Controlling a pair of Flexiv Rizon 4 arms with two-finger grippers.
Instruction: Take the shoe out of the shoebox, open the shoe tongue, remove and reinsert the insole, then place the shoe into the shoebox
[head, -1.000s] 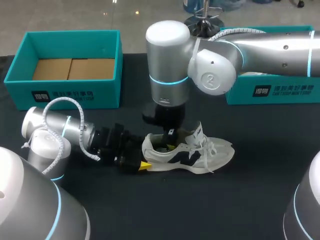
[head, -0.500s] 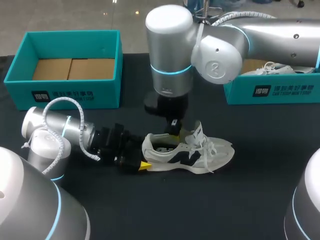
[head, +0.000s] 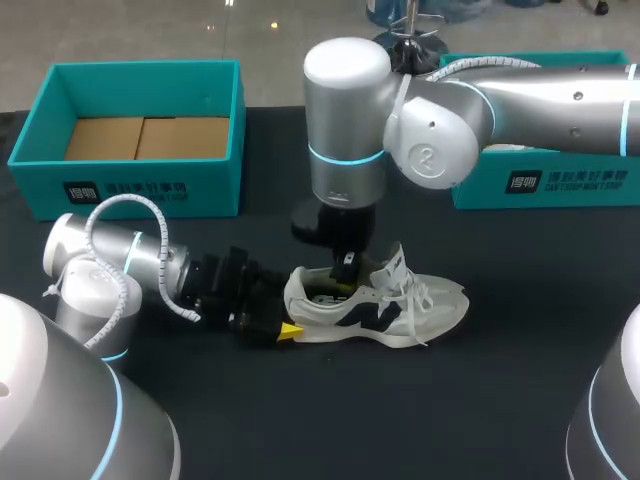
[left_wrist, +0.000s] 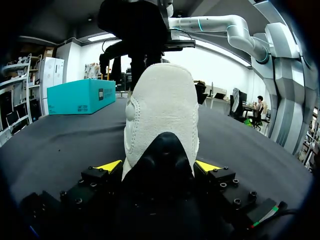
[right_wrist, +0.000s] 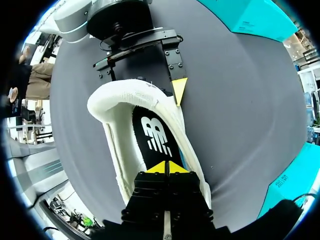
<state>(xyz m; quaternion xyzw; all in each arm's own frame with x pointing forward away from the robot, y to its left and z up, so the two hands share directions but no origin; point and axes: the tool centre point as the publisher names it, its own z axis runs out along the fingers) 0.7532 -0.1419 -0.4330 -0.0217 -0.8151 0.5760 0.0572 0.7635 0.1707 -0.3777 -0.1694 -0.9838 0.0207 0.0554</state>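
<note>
The shoe (head: 375, 305) lies on its sole on the black table (head: 500, 400), out of both boxes, with its toe pointing to the right. The left gripper (head: 265, 320) holds the heel, with one yellow tip pressed on each side of it (left_wrist: 159, 167). The right gripper (head: 345, 268) hangs straight down over the shoe's opening. Its two tips are squeezed together (right_wrist: 165, 167), right at the black insole (right_wrist: 152, 137) inside the shoe. I cannot tell if they pinch the insole. The left box (head: 130, 135) is open and blue-green, with only flat brown card (head: 145, 138) on its floor. The right box (head: 540, 180) is the same colour. The right arm covers most of it, so what is inside cannot be seen.
</note>
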